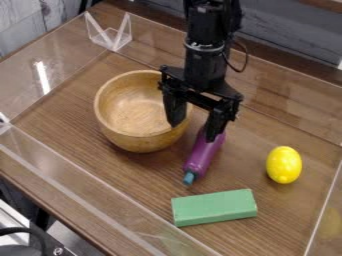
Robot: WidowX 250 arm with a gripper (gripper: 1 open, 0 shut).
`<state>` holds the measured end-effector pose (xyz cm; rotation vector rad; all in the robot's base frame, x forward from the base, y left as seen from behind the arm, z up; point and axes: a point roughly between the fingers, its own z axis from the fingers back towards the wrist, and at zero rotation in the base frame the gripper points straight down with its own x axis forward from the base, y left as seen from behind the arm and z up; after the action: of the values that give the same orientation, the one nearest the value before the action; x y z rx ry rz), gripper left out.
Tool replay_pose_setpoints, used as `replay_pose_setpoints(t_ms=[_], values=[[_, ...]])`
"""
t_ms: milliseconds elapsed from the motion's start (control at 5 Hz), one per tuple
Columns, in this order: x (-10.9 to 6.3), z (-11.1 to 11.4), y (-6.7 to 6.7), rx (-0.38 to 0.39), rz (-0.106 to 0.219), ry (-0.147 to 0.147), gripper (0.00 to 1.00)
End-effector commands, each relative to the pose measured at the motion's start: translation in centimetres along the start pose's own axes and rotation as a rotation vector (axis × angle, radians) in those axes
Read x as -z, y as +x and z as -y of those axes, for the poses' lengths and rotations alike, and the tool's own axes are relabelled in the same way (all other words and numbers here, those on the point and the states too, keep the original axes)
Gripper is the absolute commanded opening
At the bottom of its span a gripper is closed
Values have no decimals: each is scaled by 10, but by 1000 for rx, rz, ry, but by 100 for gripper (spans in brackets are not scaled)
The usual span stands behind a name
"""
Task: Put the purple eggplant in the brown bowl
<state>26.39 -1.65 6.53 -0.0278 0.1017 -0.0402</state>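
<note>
Purple eggplant (203,158), teal tip; light-brown bowl (132,127); yellow lemon (283,165); green block (214,206).

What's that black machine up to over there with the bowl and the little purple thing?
A single robot arm has its black gripper open over the table, one side above the bowl's near rim and the other by the upper end of the purple eggplant. The job is to put the eggplant in the brown bowl; for now it lies outside, on the wood.
</note>
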Motion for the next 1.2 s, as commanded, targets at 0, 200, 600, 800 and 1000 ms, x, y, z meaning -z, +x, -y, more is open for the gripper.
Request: replay_pose_setpoints(t_ms=[0,200,600,800,1000], values=[[2,3,3,9,34,-5,100],[13,4,5,7,33,-7,100],[30,5,10,2,32,-19,100],[36,6,15,-1,34,-25,100],[42,6,19,-4,35,-31,100]])
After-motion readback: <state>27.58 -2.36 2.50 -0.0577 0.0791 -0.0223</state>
